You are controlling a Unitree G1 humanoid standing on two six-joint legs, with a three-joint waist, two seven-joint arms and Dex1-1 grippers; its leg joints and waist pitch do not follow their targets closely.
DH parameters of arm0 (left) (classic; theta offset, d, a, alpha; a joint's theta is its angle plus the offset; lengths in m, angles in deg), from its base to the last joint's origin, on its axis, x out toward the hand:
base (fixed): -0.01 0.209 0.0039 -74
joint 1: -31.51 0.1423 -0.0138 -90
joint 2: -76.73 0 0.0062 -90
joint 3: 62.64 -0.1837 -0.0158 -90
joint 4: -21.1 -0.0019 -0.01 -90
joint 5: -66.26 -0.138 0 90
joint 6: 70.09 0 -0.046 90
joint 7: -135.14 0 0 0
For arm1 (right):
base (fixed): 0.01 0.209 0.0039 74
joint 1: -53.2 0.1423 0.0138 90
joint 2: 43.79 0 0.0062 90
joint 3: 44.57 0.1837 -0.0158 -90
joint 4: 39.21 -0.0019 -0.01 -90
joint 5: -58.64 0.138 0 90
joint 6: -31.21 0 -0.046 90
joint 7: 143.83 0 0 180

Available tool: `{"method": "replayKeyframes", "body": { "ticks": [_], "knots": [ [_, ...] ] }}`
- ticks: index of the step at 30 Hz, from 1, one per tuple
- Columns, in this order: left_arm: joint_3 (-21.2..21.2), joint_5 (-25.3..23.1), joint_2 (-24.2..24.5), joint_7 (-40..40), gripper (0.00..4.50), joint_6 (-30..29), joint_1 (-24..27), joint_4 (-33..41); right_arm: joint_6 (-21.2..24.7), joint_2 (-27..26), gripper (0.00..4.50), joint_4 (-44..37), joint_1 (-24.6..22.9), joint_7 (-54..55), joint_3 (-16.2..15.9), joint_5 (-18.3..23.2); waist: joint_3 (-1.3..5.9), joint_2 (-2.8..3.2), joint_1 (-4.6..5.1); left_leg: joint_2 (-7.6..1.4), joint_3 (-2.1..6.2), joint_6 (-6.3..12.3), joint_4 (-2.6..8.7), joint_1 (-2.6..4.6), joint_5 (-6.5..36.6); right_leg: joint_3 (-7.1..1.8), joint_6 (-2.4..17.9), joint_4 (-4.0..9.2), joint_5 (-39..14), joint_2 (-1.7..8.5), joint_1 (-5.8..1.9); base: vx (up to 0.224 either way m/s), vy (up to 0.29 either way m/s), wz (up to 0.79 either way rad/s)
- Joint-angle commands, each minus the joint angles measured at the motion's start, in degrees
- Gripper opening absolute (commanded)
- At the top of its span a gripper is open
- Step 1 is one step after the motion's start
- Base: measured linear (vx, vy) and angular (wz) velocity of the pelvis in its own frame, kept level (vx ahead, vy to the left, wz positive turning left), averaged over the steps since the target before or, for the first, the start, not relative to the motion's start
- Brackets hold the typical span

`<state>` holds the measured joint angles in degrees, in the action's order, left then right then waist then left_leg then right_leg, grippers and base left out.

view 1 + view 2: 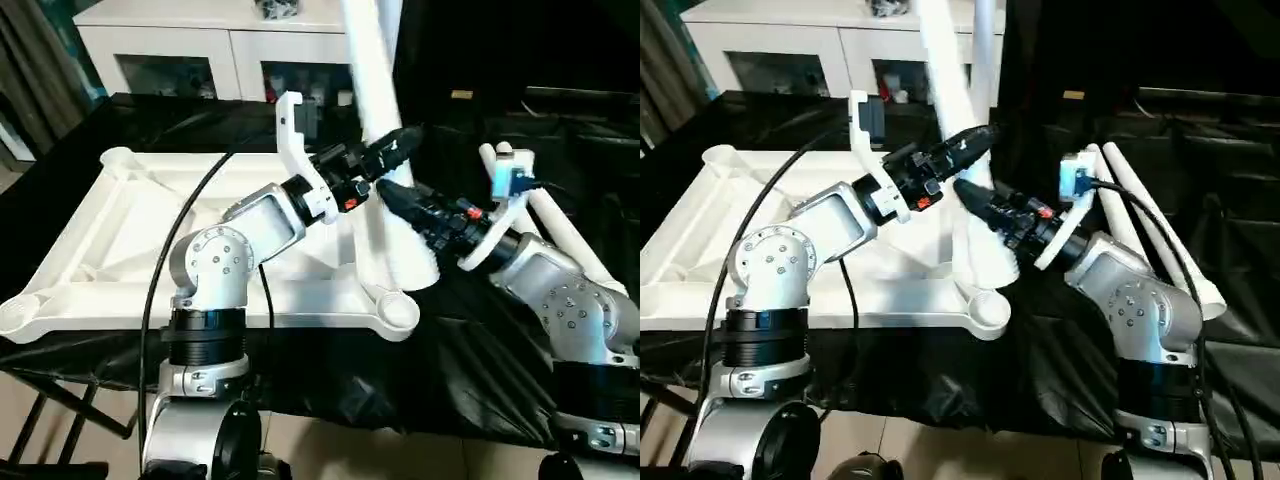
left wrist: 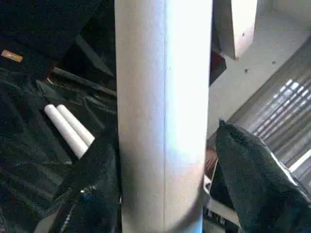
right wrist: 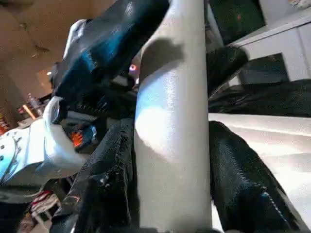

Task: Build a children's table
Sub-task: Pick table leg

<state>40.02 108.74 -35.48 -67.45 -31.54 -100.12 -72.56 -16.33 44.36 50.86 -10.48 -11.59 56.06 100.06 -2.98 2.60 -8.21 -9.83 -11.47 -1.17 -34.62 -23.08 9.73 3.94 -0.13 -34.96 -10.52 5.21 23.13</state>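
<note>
Both the left hand [image 1: 392,150] and right hand [image 1: 402,200] clamp the upright leg [image 1: 385,110], its top cut off

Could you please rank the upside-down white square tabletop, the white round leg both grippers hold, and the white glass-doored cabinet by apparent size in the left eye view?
1. Upside-down white square tabletop, largest.
2. and 3. White round leg and white glass-doored cabinet: unsure, since both are cropped and the cabinet stands farther away.

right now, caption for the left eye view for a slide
Both grippers, left and right, clasp one white leg above the upturned tabletop.
</note>
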Motion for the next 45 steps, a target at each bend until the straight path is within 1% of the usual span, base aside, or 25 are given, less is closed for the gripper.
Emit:
{"method": "replayKeyframes", "body": {
  "ticks": [1,3,5,7,11,12,18,19,24,25,26,27,28,30,32,33,34,35,36,37,39,40,41,43,45],
  "knots": [
    [0.34,0.79,-0.03,0.82,2.77,-0.12,-1.52,0.02,0.53,0.25,1.84,-1.83,-0.57,-0.17,-0.27,0.95,4.18,-1.02,-0.05,-3.04,1.85,1.82,3.85,1.40,8.62,-2.25,9.89,4.45,-12.25,3.60,-2.69,0.000,0.000,0.00],
    [0.70,1.11,-0.20,1.04,2.67,0.22,-1.52,0.11,0.50,0.31,1.84,-1.69,-0.48,-0.05,-0.28,0.99,4.14,-1.04,-0.03,-3.04,1.87,1.47,3.92,1.41,8.99,-2.24,9.57,4.53,-12.99,3.59,-2.68,0.000,0.000,0.00],
    [0.92,1.41,-0.24,1.05,2.42,0.33,-1.51,0.24,0.40,0.34,1.84,-1.50,-0.39,0.05,-0.37,0.86,4.11,-1.02,0.00,-3.02,1.87,1.24,3.95,1.41,9.28,-2.26,9.29,4.60,-13.40,3.59,-2.66,0.000,0.000,0.00],
    [0.90,1.68,-0.13,0.86,2.32,0.49,-1.47,0.40,0.20,0.32,1.84,-1.24,-0.28,0.26,-0.49,0.75,4.10,-0.94,-0.01,-3.03,1.92,1.09,4.02,1.39,9.44,-2.26,8.98,4.64,-13.70,3.61,-2.66,0.000,0.000,0.00],
    [0.71,1.95,0.05,0.68,1.99,0.58,-1.40,0.48,-0.01,0.37,1.84,-1.03,-0.17,0.36,-0.66,0.73,4.18,-0.91,0.02,-3.03,1.93,1.11,3.98,1.35,8.80,-2.26,9.15,4.46,-12.08,3.54,-2.69,0.000,0.000,0.00],
    [-0.11,1.46,0.36,0.56,1.93,0.96,-1.18,0.39,-0.29,0.42,1.84,-0.88,-0.05,0.48,-0.99,0.58,4.22,-0.76,-0.02,-3.04,1.95,1.14,3.94,1.40,8.72,-2.26,9.28,4.41,-11.83,3.57,-2.67,0.000,0.000,0.00],
    [-1.25,0.98,0.15,-0.19,1.86,1.29,-0.70,0.73,-0.69,0.41,1.84,-0.59,0.13,0.64,-1.38,0.19,4.14,-0.93,0.03,-2.99,1.88,0.95,3.99,1.37,9.31,-2.28,9.21,4.54,-12.48,3.58,-2.72,0.000,0.000,0.00],
    [-1.34,0.91,0.17,-0.27,1.85,1.36,-0.69,0.78,-0.74,0.41,1.84,-0.55,0.16,0.66,-1.41,0.15,4.11,-0.83,0.02,-3.02,1.92,0.92,4.02,1.35,9.35,-2.27,9.12,4.57,-12.71,3.59,-2.70,0.000,0.000,0.00],
    [-1.74,-0.08,0.58,-0.16,1.85,2.99,-0.87,0.47,-1.48,0.65,1.84,-0.06,0.48,0.93,-2.06,-0.58,4.13,-0.90,0.03,-3.04,1.92,0.77,4.04,1.41,9.50,-2.29,8.92,4.58,-12.85,3.56,-2.66,0.000,0.000,0.00],
    [-2.45,-1.91,0.99,0.52,1.85,4.82,-1.00,0.66,-1.93,0.74,1.84,0.13,0.61,1.05,-2.60,-1.29,4.12,-1.07,-0.06,-3.09,1.99,0.91,4.10,1.35,9.35,-2.28,8.75,4.65,-13.05,3.67,-2.69,0.000,0.000,0.00],
    [-3.96,-4.37,1.90,0.66,1.85,6.61,-1.06,1.11,-1.84,0.68,2.19,0.51,1.05,1.94,-3.04,-2.06,4.17,-1.02,0.03,-3.14,1.97,0.88,4.11,1.41,9.12,-2.32,8.39,4.56,-12.82,3.56,-2.64,0.000,0.000,0.00],
    [-4.88,-5.93,2.38,0.92,1.85,7.69,-1.07,1.34,-1.91,0.90,2.19,0.58,1.21,2.18,-3.70,-2.85,4.11,-1.08,0.02,-3.16,2.00,0.81,4.17,1.40,9.15,-2.32,8.21,4.62,-12.96,3.55,-2.59,0.000,0.000,0.00],
    [-5.48,-6.98,2.68,1.14,1.85,8.43,-1.08,1.47,-1.98,1.08,2.53,0.63,1.31,2.28,-4.17,-3.41,4.13,-1.08,0.05,-3.14,1.98,0.70,4.14,1.41,9.16,-2.36,7.89,4.62,-13.01,3.55,-2.61,0.000,0.000,0.00],
    [-6.94,-9.13,3.51,1.68,1.85,9.45,-1.19,1.93,-2.78,1.56,2.56,0.73,1.66,3.38,-6.18,-6.21,4.12,-1.06,-0.01,-3.12,2.01,0.23,4.13,1.39,8.78,-2.36,7.39,4.60,-12.97,3.59,-2.67,0.000,0.000,0.00],
    [-8.92,-11.79,4.43,2.62,1.85,10.66,-1.34,2.50,-3.69,1.98,2.74,0.72,2.16,5.12,-9.12,-9.85,4.16,-1.14,0.14,-3.14,2.07,0.00,4.16,1.28,8.46,-2.37,7.32,4.41,-12.10,3.57,-2.71,0.000,0.000,0.00],
    [-8.92,-11.79,4.43,2.62,1.85,10.66,-1.34,2.50,-3.69,1.98,2.87,0.72,2.16,5.12,-9.12,-9.85,4.17,-1.05,0.19,-3.14,2.03,-0.13,4.13,1.39,8.51,-2.38,7.47,4.34,-12.03,3.57,-2.64,0.000,0.000,0.00],
    [-10.74,-13.90,5.26,3.02,1.85,11.74,-1.39,2.95,-3.45,1.95,2.96,1.53,3.04,7.63,-11.10,-12.50,4.18,-1.06,0.20,-3.15,2.01,-0.09,4.09,1.44,8.51,-2.43,7.75,4.39,-11.89,3.62,-2.58,0.000,0.000,0.00],
    [-11.32,-14.73,5.27,3.67,1.85,12.12,-1.50,3.15,-3.30,1.97,2.96,3.22,4.12,10.42,-13.09,-15.64,4.15,-1.01,0.44,-3.07,2.08,-0.49,4.15,1.30,8.17,-2.33,8.02,4.19,-11.78,3.48,-2.59,0.000,0.000,0.00],
    [-11.46,-15.01,5.18,4.05,1.85,12.27,-1.57,3.21,-3.27,2.00,2.97,4.15,4.67,11.79,-14.10,-17.25,4.15,-1.01,0.44,-3.07,2.08,-0.49,4.15,1.30,8.17,-2.33,8.02,4.19,-11.78,3.48,-2.59,0.000,0.000,0.00],
    [-11.86,-15.73,5.18,4.61,1.85,12.92,-1.66,3.08,-3.65,1.83,2.97,5.32,5.15,13.00,-15.15,-18.89,4.11,-0.92,0.55,-2.98,1.86,-1.00,4.04,1.56,9.29,-2.43,8.37,4.41,-12.79,3.53,-2.42,0.000,0.000,0.00],
    [-13.66,-17.88,6.00,4.35,1.85,14.33,-1.75,2.75,-4.16,0.63,2.97,6.54,5.67,14.32,-15.02,-19.51,4.11,-0.92,0.49,-3.04,1.89,-0.84,4.12,1.48,9.69,-2.53,8.03,4.42,-12.86,3.57,-2.49,0.000,0.000,0.00],
    [-14.41,-18.78,6.32,4.24,1.85,14.87,-1.70,2.70,-4.40,0.03,2.97,6.88,5.84,14.90,-14.77,-19.56,4.18,-0.88,0.37,-3.10,1.93,-0.72,4.12,1.56,9.79,-2.55,7.87,4.38,-12.45,3.56,-2.40,0.000,0.000,0.00],
    [-14.79,-19.28,6.41,4.25,1.85,15.24,-1.64,2.64,-4.55,-0.46,2.97,7.17,6.00,15.48,-14.60,-19.65,4.28,-0.83,0.32,-3.13,1.93,-0.77,4.10,1.60,9.23,-2.53,8.11,4.17,-11.04,3.48,-2.41,0.000,0.000,0.00],
    [-15.24,-19.86,6.28,4.41,1.85,15.70,-1.38,2.64,-4.88,-1.36,2.68,7.88,6.36,16.82,-14.71,-20.25,4.35,-0.64,0.35,-3.13,1.94,-0.79,4.05,1.55,8.45,-2.50,8.94,3.84,-8.58,3.41,-2.51,0.000,0.000,0.00],
    [-15.78,-20.52,6.41,4.39,1.85,16.11,-1.19,2.62,-5.20,-1.88,2.58,8.32,6.61,17.58,-15.08,-20.82,4.33,-0.72,0.38,-3.06,1.88,-0.62,4.03,1.47,8.58,-2.49,9.38,3.83,-7.63,3.41,-2.58,0.000,0.000,0.00]
  ]
}}
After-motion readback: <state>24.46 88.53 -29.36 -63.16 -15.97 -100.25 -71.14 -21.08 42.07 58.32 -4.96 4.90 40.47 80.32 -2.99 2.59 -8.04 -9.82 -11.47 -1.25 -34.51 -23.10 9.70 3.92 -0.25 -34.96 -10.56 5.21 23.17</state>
